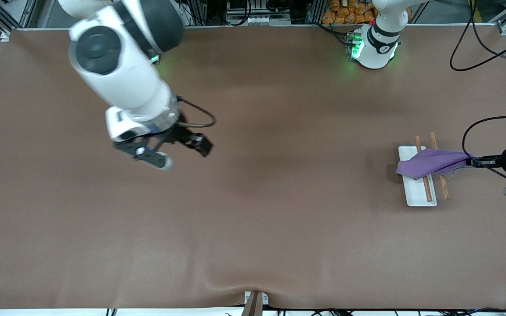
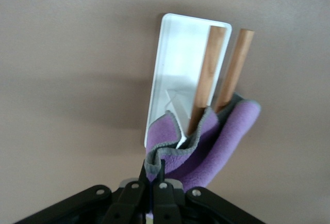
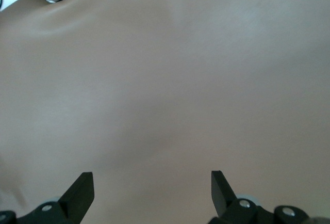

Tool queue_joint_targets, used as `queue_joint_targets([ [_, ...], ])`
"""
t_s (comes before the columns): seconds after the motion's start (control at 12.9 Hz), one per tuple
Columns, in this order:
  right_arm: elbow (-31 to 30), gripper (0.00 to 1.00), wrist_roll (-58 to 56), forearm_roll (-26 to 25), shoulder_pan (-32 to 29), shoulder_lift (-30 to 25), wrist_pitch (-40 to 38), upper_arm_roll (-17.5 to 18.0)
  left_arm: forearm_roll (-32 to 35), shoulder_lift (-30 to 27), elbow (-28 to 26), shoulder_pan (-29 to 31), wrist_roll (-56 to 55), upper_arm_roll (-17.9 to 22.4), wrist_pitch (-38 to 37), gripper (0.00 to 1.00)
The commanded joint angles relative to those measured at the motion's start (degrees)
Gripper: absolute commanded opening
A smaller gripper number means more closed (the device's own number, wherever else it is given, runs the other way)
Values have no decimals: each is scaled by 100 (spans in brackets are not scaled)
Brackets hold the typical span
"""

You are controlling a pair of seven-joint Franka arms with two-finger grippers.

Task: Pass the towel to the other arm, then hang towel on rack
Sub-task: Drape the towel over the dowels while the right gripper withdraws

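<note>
The purple towel (image 1: pixel 428 162) lies draped across the two brown rods of the rack (image 1: pixel 415 193), whose white base sits near the left arm's end of the table. My left gripper (image 1: pixel 470 160) is shut on the towel's corner, beside the rack. In the left wrist view the towel (image 2: pixel 216 141) hangs over the rods (image 2: pixel 209 79) above the white base (image 2: pixel 172 64), its grey-edged corner pinched in the left gripper (image 2: pixel 157 175). My right gripper (image 1: pixel 178 153) is open and empty, up over the bare table toward the right arm's end; it also shows in its wrist view (image 3: pixel 152 182).
The brown table cover (image 1: pixel 253 210) spans the whole table. A black cable (image 1: pixel 481 125) loops near the left gripper. The left arm's base (image 1: pixel 374 44) stands at the table's back edge. A small bracket (image 1: pixel 255 303) sits at the edge nearest the front camera.
</note>
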Motion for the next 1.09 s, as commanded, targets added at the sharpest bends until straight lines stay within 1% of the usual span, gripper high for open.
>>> queue_joint_targets([
  [0.0,-109,100,-627,-94,-411,-269,-173,85,87,115,5,87,170,-65,175,0],
  [0.08,-109,100,-1003,-76,-648,-330,-374,94,70,133,5,87,170,-56,210,5],
  [0.16,-109,100,-1468,-67,-824,-348,-532,94,61,203,5,96,179,-65,280,20],
  [0.31,-118,100,-1955,-76,-1054,-410,-595,94,61,335,14,166,179,-65,447,65],
  [0.39,-109,100,-2009,-94,-1124,-427,-639,85,35,379,23,175,179,-65,456,100],
  [0.54,-118,100,-2288,-94,-1343,-445,-832,85,43,362,40,193,188,-65,456,100],
  [0.78,-144,100,-3176,-181,-1687,-498,-1008,68,70,370,58,394,450,-65,456,100],
  [0.93,-214,100,-3754,-995,-1731,-515,-1052,85,43,335,75,544,854,-65,456,100],
  [1.01,-232,100,-4045,-1034,-1853,-542,-1053,85,43,335,189,562,995,-65,456,100],
])
